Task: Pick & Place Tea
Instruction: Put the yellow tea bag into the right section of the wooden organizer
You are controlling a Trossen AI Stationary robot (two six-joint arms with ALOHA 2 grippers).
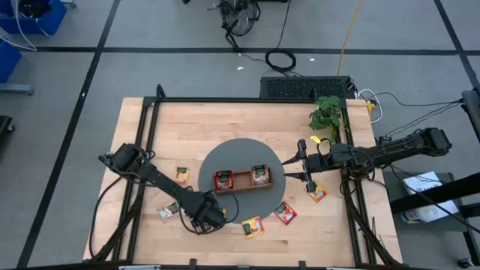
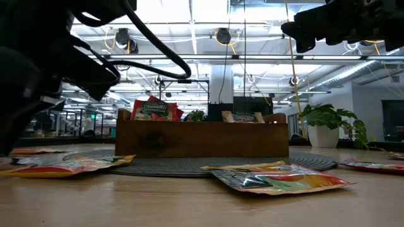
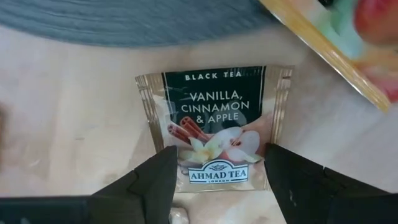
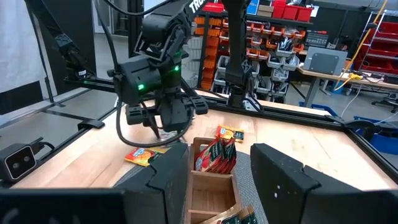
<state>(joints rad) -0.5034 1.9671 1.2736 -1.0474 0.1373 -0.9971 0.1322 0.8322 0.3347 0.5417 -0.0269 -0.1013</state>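
Below, left gripper (image 3: pixel 217 180) straddling tea packet (image 3: pixel 214 124)

The flat, square, whitish foil tea packet with a dark green panel (image 3: pixel 214 127), lying on the wooden counter, reads "BLACK TEA" at its top, "VANILLA, CINNAMON & APPLE" in the middle and "AHMAD TEA LONDON" at its bottom.

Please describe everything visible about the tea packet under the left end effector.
The tea packet is a flat square sachet with a shiny beige border and a dark green panel printed "Black Tea, Vanilla, Cinnamon & Apple". It lies flat on the wooden table beside the grey mat. The left end effector has its open fingers on either side of it.
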